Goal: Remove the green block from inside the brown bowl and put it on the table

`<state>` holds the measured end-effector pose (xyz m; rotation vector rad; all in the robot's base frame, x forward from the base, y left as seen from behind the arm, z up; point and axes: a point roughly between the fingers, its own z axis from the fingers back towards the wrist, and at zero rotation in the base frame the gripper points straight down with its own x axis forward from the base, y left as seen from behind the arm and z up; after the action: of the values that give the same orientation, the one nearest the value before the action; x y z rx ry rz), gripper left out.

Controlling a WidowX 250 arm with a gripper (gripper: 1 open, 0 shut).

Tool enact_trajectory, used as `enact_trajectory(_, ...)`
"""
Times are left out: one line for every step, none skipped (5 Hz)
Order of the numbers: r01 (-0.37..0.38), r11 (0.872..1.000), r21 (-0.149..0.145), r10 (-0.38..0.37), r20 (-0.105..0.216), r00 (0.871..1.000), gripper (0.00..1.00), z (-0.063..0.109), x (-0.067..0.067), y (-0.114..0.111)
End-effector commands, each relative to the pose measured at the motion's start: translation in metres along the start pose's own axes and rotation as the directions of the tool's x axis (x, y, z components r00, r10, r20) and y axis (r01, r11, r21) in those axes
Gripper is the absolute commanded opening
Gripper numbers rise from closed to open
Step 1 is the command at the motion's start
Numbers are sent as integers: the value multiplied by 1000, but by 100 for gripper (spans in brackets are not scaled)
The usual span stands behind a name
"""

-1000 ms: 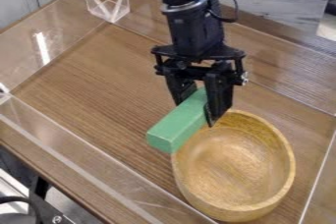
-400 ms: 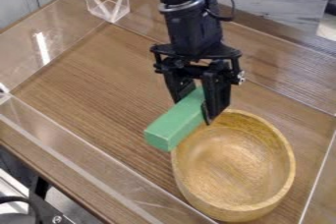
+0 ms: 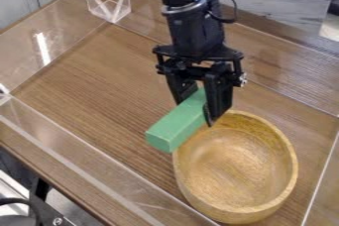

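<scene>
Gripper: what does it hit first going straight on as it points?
Likely the green block, already at its fingertips; past that probably the table or bowl rim, depth unclear.

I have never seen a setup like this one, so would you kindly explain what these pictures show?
All the pictures come from one camera that looks down on a wood-grain table from in front of the machine. The black machine reaching in from the top is a single robot arm. At its lower end is a gripper, closed on a bright green block. The block is at the left edge of a round, light-brown bowl. Low clear walls edge the tabletop.
</scene>
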<state>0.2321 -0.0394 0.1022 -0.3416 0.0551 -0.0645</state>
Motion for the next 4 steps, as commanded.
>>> enact_trajectory(18, 1000, 11, -18, 40, 999, 0, 9, 8, 1)
enact_trajectory(17, 1000, 11, -18, 43, 999, 0, 12, 6, 6)
enact_trajectory(19, 1000, 10, -20, 48, 999, 0, 16, 4, 11)
enact_trajectory(22, 1000, 10, -23, 54, 998, 0, 20, 2, 16)
